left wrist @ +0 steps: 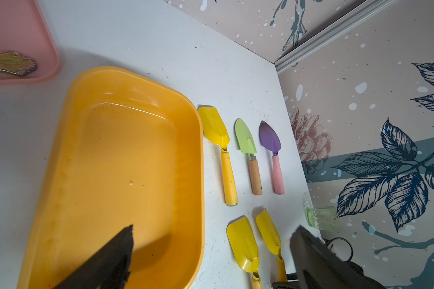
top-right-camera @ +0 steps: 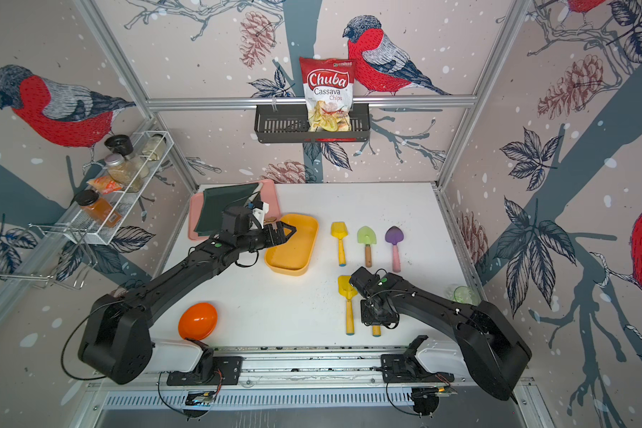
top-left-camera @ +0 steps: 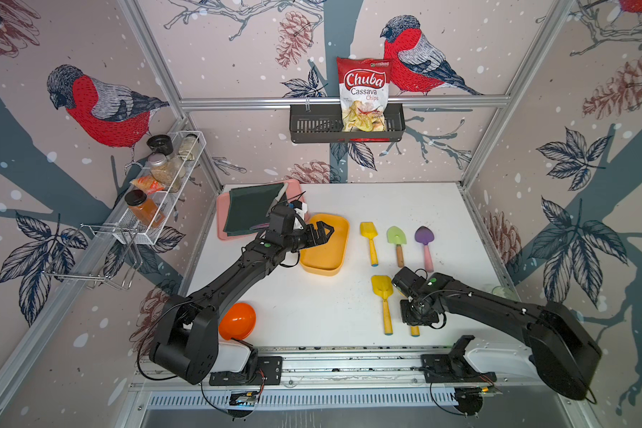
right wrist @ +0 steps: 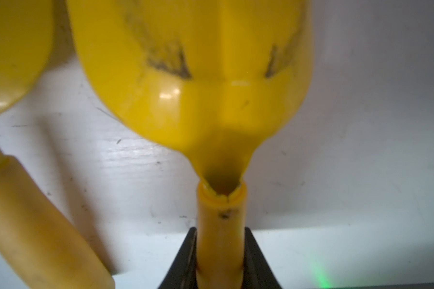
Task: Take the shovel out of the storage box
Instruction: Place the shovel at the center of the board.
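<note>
Right wrist: yellow shovel, glossy blade, dark smudges, perhaps dirt.

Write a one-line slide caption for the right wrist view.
Right jaws shut on a yellow shovel's handle, a second yellow shovel alongside on the white table.

Bullfinch-and-pinecone wallpaper covers aluminium-framed walls around a white table.

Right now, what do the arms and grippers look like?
Both matte black: left arm, right arm, with bulky rounded shoulder housings, white base shells, a green dot near each wrist, loose black cables. The left gripper and right gripper have black tapered wedge fingers.
</note>
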Motion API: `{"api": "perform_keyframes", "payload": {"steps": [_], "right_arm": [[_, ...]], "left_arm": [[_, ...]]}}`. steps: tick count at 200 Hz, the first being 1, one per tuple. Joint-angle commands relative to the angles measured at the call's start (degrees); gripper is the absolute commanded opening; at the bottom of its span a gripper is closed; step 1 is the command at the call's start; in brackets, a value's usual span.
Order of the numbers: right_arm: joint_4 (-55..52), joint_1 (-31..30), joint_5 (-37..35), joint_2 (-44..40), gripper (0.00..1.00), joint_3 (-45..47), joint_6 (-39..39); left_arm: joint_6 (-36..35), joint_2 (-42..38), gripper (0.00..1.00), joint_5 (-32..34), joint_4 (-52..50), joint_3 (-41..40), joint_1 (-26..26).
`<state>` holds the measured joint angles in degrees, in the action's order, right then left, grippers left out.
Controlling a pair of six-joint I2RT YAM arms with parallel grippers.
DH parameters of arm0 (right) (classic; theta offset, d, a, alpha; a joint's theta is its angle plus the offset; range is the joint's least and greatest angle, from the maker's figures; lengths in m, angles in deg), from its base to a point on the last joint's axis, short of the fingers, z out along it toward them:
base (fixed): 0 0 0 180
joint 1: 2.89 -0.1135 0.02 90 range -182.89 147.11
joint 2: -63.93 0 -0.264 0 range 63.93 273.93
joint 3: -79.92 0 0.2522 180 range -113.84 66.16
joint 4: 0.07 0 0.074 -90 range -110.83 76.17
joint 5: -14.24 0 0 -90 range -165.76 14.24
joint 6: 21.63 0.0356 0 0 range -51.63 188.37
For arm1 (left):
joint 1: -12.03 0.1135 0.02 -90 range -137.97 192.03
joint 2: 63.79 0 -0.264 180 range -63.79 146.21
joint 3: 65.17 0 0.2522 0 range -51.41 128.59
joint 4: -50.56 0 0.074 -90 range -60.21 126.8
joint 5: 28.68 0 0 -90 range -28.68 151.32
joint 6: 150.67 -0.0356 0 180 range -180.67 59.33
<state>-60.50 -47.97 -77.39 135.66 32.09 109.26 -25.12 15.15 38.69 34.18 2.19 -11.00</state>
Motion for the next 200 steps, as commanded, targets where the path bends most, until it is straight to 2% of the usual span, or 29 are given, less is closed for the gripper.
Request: {"api": "perform_keyframes", "payload": {"steps": [1, 45, 68, 111, 125, 140, 147, 149, 150, 151, 154, 176, 200], "right_arm": [[-0.19, -0.53, 0.27, 1.61, 0.3, 0.03, 1.52], [0.03, -1.19, -0.12, 1.8, 0.36, 0.31, 2.49], [-0.2, -1.15, -0.13, 1.62, 0.44, 0.25, 2.79], [-0.8, -1.33, -0.16, 0.35, 0.5, -0.27, 4.02], [-2.22, -1.75, -1.66, -3.16, 0.54, -1.89, 5.2], [-3.73, -2.11, -5.51, -6.97, 0.66, -5.7, 6.46], [-3.87, -2.12, -8.01, -9.06, 0.76, -8.25, 6.74], [-3.8, -2.18, -8.84, -9.59, 0.82, -8.97, 6.64], [-3.79, -2.19, -9.23, -9.85, 0.91, -9.38, 6.61], [-3.65, -2.11, -9.65, -10.16, 0.96, -9.76, 6.51], [-3.31, -2.07, -10.88, -10.91, 1.0, -10.73, 6.12], [3.7, 0.58, -17.98, -15.19, 0.99, -19.46, -0.33], [17.08, 8.47, -16.92, -17.04, 1.0, -24.36, -11.19]], "left_arm": [[-0.92, -0.36, 0.99, -0.93, 1.21, -0.08, -0.09], [-1.31, -0.54, 0.99, -0.83, 0.96, -0.08, -0.09], [-1.25, -0.38, 0.99, -0.88, 0.89, -0.17, -0.09], [-0.67, -0.26, 0.99, -0.9, 1.2, -0.01, -0.07], [-0.92, -0.51, 0.99, -0.7, 1.16, 0.01, 0.13], [-1.84, -2.12, 0.99, -0.18, 1.49, 0.08, 1.2], [-2.77, -3.52, 0.99, 0.42, 2.21, 0.01, 2.12], [-3.08, -4.05, 0.99, 0.67, 2.4, 0.01, 2.44], [-3.23, -4.19, 0.99, 0.97, 2.51, 0.01, 2.58], [-3.44, -4.51, 0.99, 1.3, 2.65, 0.01, 2.74], [-4.04, -5.36, 0.99, 2.39, 2.97, -0.07, 3.13], [-9.34, -11.49, 0.98, 18.4, 6.74, -1.38, 3.98], [-18.4, -17.31, 0.97, 33.78, 19.33, -9.72, 4.32]]}}
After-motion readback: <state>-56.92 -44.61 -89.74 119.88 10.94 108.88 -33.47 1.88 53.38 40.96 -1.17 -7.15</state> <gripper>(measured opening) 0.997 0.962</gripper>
